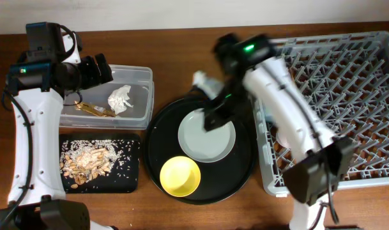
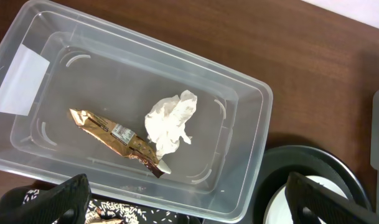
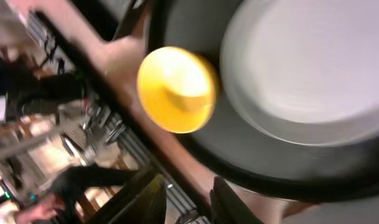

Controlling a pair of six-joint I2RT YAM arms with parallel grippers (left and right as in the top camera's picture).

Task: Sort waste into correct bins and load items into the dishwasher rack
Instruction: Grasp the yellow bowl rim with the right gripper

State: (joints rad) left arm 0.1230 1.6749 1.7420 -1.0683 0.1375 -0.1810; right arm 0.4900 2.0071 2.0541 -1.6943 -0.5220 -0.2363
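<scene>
On my overhead feed the dishwasher rack (image 1: 366, 83) is the biggest thing on the bench (image 1: 175, 45). It is one grey peg-lattice crate filling the right side, and only that view shows it clearly. Just left of it sits one large round black tray (image 1: 154, 150). It carries one pale grey-white plate (image 1: 210, 137) and, nearer the front edge, one yellow bowl (image 1: 180, 176), the two almost touching.

At the far left is one clear plastic tub (image 1: 142, 76), with one shallow black rectangular tray (image 1: 131, 172) just in front of it. A heap of tan food scraps (image 1: 85, 163) is spread across the rectangular tray.

The left wrist camera looks straight down into the tub and shows what the overhead only hints at. One crumpled white napkin (image 2: 170, 121) touches one crinkled gold-brown wrapper (image 2: 111, 134), both lying on the tub floor. There is also one white label (image 2: 18, 81) on the tub's wall. The left jaws are released, their two dark fingers (image 2: 58, 199) spread wide at the bottom of that picture and hovering empty above the tub's near rim.

The right wrist feed is smeared by blur, and bowl, plate and round tray show only as shapes. The right jaws hang over the plate. They look parted, with nothing between them.
</scene>
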